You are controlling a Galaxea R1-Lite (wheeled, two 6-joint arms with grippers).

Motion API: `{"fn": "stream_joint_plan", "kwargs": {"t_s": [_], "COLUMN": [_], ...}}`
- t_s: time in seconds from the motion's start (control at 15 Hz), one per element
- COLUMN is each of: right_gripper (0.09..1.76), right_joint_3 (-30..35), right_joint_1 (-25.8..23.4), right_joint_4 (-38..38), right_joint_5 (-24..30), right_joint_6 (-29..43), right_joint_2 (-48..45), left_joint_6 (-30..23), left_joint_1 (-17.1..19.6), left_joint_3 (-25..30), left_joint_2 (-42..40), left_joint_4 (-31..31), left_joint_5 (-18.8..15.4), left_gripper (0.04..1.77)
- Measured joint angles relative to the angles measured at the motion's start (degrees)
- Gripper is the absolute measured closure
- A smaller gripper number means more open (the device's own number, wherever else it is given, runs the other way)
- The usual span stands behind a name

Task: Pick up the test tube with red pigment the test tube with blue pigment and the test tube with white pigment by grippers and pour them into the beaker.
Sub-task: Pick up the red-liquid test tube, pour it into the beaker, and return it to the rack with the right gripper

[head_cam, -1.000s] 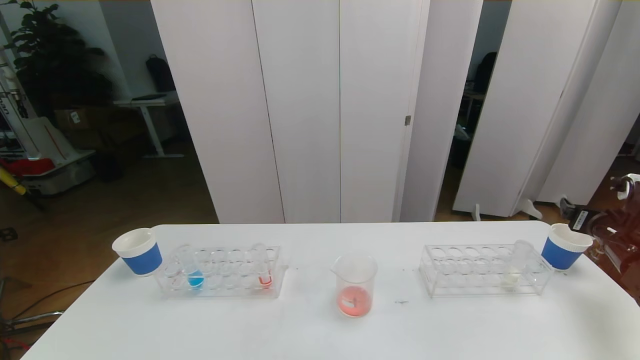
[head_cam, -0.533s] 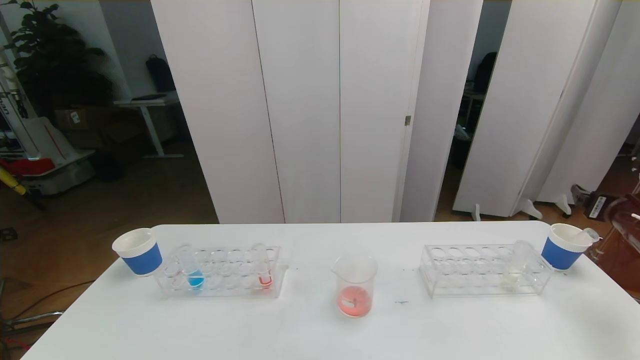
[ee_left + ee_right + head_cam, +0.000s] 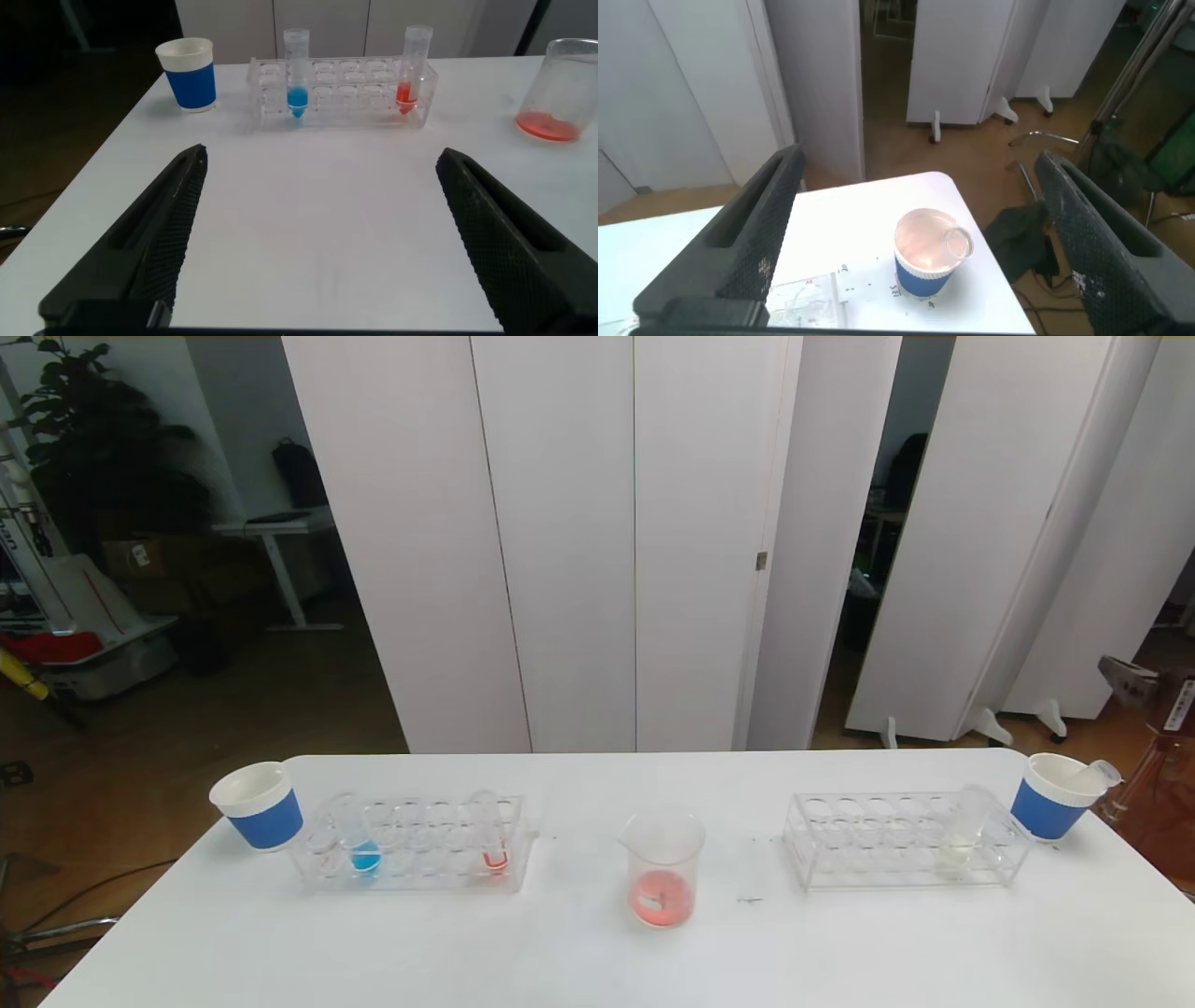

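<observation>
One empty tube now rests in the right paper cup [image 3: 1057,796] as our right claw [image 3: 915,233] pulls away, fingers spread and empty. Red sits in the beaker [image 3: 662,868]; blue test tube [image 3: 362,845] and white test tube [image 3: 962,835] wait racked. Left claw [image 3: 318,233] hovers open over the counter [image 3: 597,952].

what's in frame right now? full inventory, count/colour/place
table: 1, white, spans the foreground
beaker: 1, clear, orange-red liquid at its bottom, table centre
left rack: 1, clear, left part of table
blue tube: 1, blue liquid, standing in left rack
red tube: 1, orange-red liquid, standing in left rack
right rack: 1, clear, right part of table
white tube: 1, pale cream liquid, leaning in right rack
left cup: 1, white with blue sleeve, beside left rack
right cup: 1, white with blue sleeve, right table corner, empty clear tube inside
left gripper: black, open, over the table's near left
right gripper: black, open, above right cup
</observation>
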Motion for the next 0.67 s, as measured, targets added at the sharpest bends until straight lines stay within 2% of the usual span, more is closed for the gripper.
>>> {"fn": "stream_joint_plan", "kwargs": {"t_s": [0.4,0.67], "right_gripper": [0.10,0.10], "right_joint_3": [0.11,0.20], "right_joint_1": [6.56,8.72], "right_joint_4": [19.81,31.70], "right_joint_5": [0.05,0.05], "right_joint_6": [-0.46,-1.32], "right_joint_2": [-19.60,-33.71], "left_joint_6": [0.00,-0.02], "left_joint_1": [0.00,0.00], "left_joint_3": [0.00,0.00], "left_joint_2": [0.00,-0.02], "left_joint_4": [0.02,0.00], "left_joint_5": [0.02,0.00], "left_gripper": [0.06,0.06]}}
